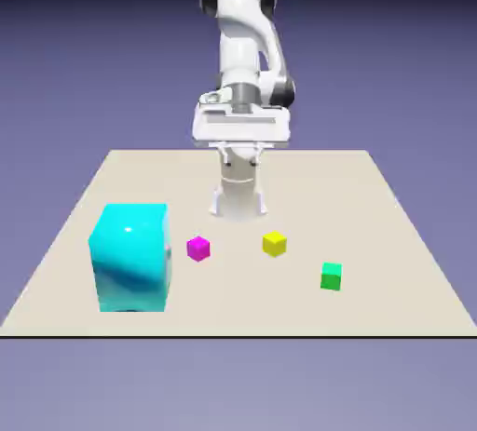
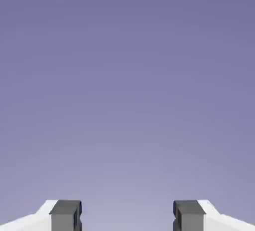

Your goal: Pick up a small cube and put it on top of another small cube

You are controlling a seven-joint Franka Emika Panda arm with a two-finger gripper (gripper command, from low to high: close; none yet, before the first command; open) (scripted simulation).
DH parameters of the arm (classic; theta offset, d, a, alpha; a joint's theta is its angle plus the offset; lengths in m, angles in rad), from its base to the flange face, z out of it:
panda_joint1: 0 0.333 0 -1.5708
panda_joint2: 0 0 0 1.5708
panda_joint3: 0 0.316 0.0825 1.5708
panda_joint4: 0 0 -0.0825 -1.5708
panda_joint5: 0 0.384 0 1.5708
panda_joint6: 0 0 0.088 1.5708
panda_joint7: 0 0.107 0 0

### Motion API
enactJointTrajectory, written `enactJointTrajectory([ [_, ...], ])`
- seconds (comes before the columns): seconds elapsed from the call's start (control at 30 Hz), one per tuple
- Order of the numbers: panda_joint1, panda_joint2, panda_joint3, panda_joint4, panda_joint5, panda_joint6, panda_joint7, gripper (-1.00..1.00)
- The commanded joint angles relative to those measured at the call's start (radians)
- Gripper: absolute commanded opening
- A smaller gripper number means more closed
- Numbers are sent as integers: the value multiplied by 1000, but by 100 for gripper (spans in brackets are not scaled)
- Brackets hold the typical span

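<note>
Yellow cube (image 1: 275,244) flat on table (image 1: 238,317)

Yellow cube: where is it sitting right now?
In the exterior view, the yellow cube sits on the table, right of the middle, between the magenta cube and the green cube.

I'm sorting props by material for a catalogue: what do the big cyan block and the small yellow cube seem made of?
The big glossy cyan block looks like smooth plastic or glass: bright highlight, darker patches. The small plain yellow cube may be matte plastic: flat colour, no visible highlight.
</note>
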Motion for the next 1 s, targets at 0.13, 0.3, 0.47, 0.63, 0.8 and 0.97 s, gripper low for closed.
enactJointTrajectory([
  [0.13, 59, 50, -181, 15, -9, 1, -100, 0],
  [0.3, 110, 114, -362, 59, -6, -13, -241, 0],
  [0.47, 161, 177, -544, 103, -3, -27, -382, 0],
  [0.63, 212, 240, -725, 147, 1, -42, -522, 0],
  [0.8, 263, 304, -906, 190, 4, -56, -663, 0],
  [0.97, 314, 367, -1087, 234, 7, -70, -804, 0],
])
